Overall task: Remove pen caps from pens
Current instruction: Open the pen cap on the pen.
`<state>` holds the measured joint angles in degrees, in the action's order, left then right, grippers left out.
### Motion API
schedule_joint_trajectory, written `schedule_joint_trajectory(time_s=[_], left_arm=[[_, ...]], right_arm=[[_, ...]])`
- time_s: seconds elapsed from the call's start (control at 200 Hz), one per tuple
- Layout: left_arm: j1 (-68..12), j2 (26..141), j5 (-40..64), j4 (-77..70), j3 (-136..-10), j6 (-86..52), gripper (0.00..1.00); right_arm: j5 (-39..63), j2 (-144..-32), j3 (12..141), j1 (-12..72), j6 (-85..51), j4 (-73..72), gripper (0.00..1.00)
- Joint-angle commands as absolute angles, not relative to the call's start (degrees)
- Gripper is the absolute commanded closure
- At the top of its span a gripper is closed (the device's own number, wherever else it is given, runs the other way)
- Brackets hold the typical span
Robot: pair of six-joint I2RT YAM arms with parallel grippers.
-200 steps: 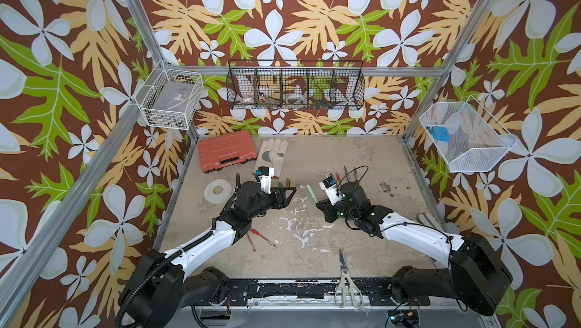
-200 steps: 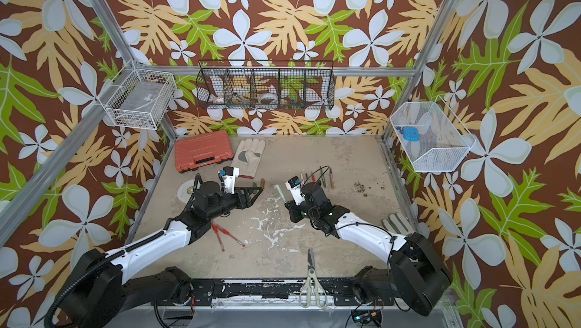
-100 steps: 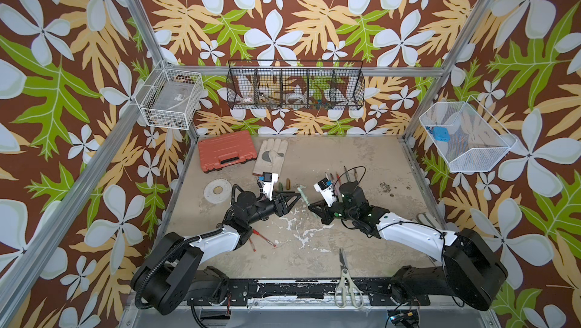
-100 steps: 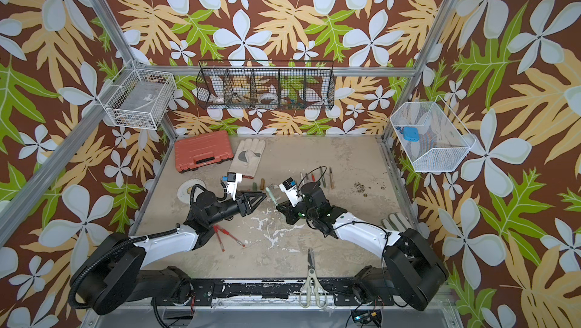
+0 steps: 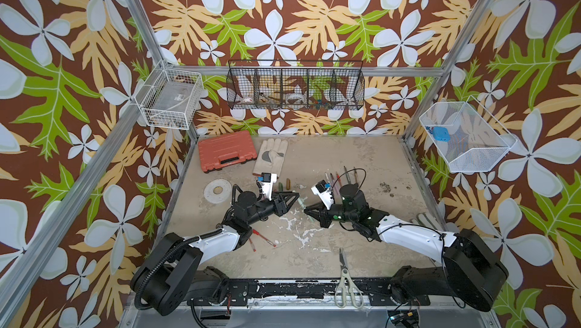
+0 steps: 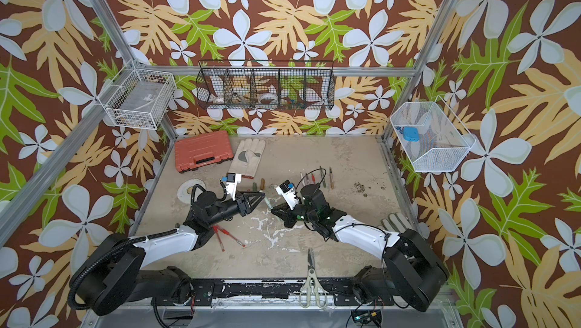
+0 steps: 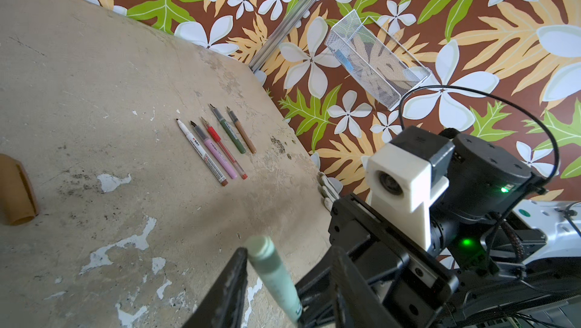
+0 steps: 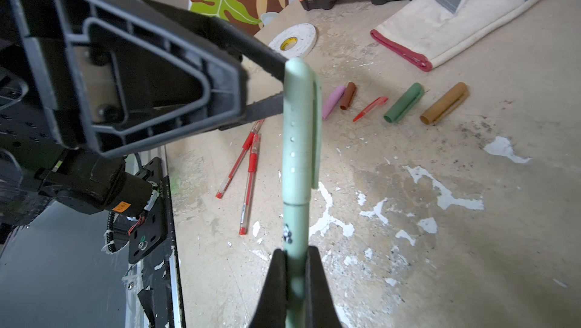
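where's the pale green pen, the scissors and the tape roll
pale green pen (image 8: pixel 297 141): right wrist view, on its capped end
scissors (image 5: pixel 345 274): a top view, where the handles meet
tape roll (image 5: pixel 208 190): a top view, on the white ring

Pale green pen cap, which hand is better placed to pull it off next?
Left. The right hand is shut on the barrel of the pale green pen, so it serves as the anchor. The left hand is open with its fingers either side of the cap, likely ready to close and pull.
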<state>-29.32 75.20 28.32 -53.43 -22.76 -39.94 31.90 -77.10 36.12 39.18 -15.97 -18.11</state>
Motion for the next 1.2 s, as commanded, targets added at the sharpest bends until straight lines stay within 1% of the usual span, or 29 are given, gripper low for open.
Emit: schedule_joint_trajectory(time_s=[0.0, 0.16, 0.27, 0.435, 0.555, 0.666, 1.021, 1.116, 1.191], left_arm=[[-29.27, 74.97, 28.39, -54.68, -22.61, -39.20, 0.59], [-29.26, 75.17, 28.70, -54.91, -22.50, -39.18, 0.64], [-29.27, 75.67, 28.92, -55.19, -22.59, -39.37, 0.65], [-29.27, 76.29, 30.08, -56.09, -22.63, -39.68, 0.74], [-29.27, 76.78, 30.88, -56.79, -22.59, -40.03, 0.78], [-29.27, 78.01, 32.50, -57.44, -22.89, -40.58, 0.78], [-29.36, 79.74, 34.01, -58.63, -23.12, -41.75, 0.70], [-29.53, 79.77, 33.93, -58.67, -23.03, -41.80, 0.70], [-29.71, 79.77, 33.93, -58.48, -23.20, -41.60, 0.74]], right_arm=[[33.62, -77.06, 36.30, 40.36, -14.81, -20.89, 0.95], [33.60, -77.05, 36.21, 41.44, -14.59, -21.36, 0.95], [33.20, -76.87, 35.97, 41.48, -14.67, -21.70, 0.95], [32.67, -76.81, 35.85, 41.43, -14.77, -22.00, 0.95], [31.88, -76.76, 35.81, 41.47, -14.85, -22.05, 0.95], [30.45, -76.53, 35.75, 41.46, -14.85, -21.82, 0.95], [27.38, -75.76, 35.55, 41.70, -14.50, -21.29, 0.95], [26.46, -75.43, 35.40, 41.91, -14.50, -21.28, 0.95], [26.33, -75.50, 35.46, 41.99, -14.50, -21.28, 0.95]])
